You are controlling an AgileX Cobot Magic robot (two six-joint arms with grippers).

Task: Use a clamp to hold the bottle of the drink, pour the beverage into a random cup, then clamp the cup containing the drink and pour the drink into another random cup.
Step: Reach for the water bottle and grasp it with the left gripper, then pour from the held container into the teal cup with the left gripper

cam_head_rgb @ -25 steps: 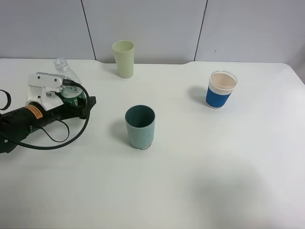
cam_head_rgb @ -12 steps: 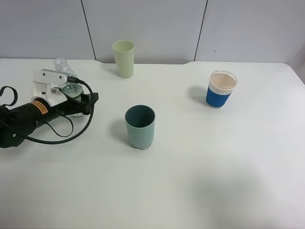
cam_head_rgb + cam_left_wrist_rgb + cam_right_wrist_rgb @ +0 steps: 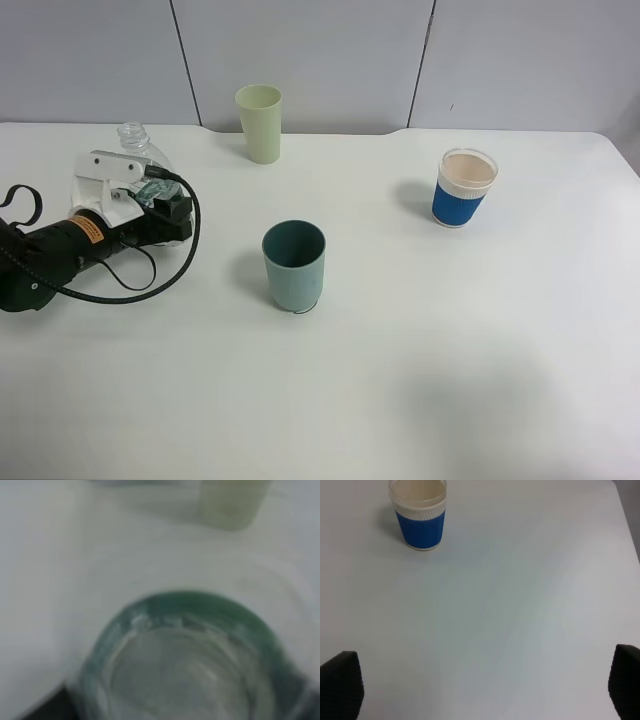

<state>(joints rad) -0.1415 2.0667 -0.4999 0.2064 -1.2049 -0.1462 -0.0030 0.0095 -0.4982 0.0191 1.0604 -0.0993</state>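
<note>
L gripper (image 3: 148,198), far left of frame, jaws pinched on the bottle (image 3: 131,135), its neck poking up behind the white plate. R gripper (image 3: 480,690): jaws wide, holding nothing. Teal cup (image 3: 294,265) mid-frame, blue cup (image 3: 464,188) upper right, pale green cup (image 3: 259,122) top centre, all well apart on the table (image 3: 420,380).

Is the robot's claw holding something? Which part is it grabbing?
The left claw grips the bottle around its green-labelled middle. The right claw holds nothing.
</note>
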